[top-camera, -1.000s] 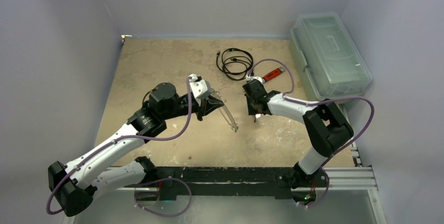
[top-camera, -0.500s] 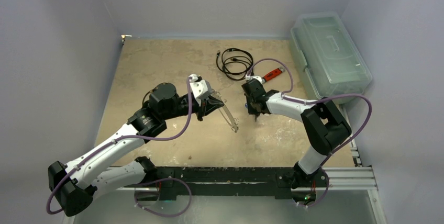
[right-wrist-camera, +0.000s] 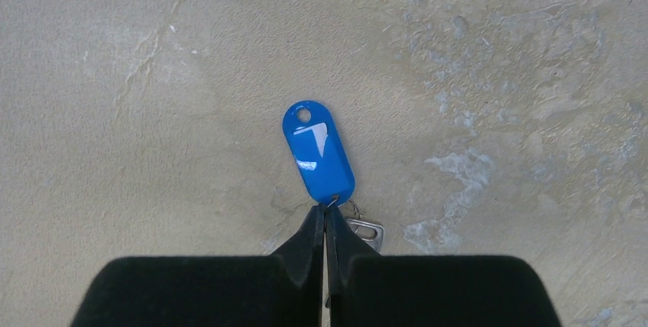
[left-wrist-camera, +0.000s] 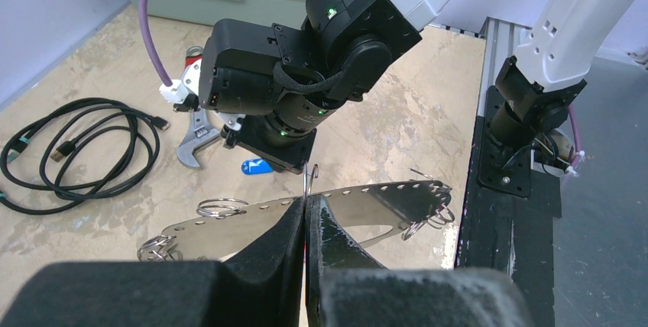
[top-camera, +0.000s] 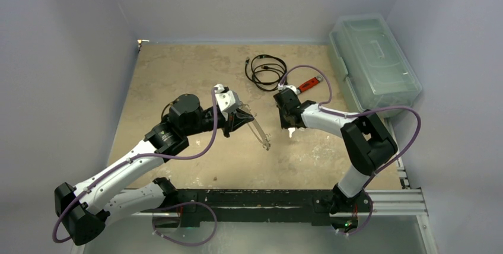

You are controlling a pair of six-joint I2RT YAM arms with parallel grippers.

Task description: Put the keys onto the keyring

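Left gripper [left-wrist-camera: 306,211]: fingers pressed together on the keyring [left-wrist-camera: 374,199], pinching its near rim about midway along.
Keyring: a flat silvery plate with a row of small holes. It sticks out to both sides of the left fingertips and is held up off the table [right-wrist-camera: 137,67]. Small wire loops hang from its rim at both ends.
Keyring from above: it juts out of the left gripper toward the right arm, and its far tip is near the right gripper but apart from it.
Right gripper [right-wrist-camera: 325,218]: pointing down at the table, fingertips closed tight with no gap, meeting right at the thin wire loop that joins the keys [right-wrist-camera: 319,147].
Keys: the blue plastic head lies straight ahead of the right fingertips, its hole end pointing away. The pale silver one peeks out just beside the right-hand finger, partly hidden under it.
Keys, lifted or not: I cannot tell. The blue head looks flat against the table.
Wrench [left-wrist-camera: 192,142]: red-handled, on the table beyond the right gripper.
Cable [left-wrist-camera: 76,140]: black coil, farther off beside the wrench.
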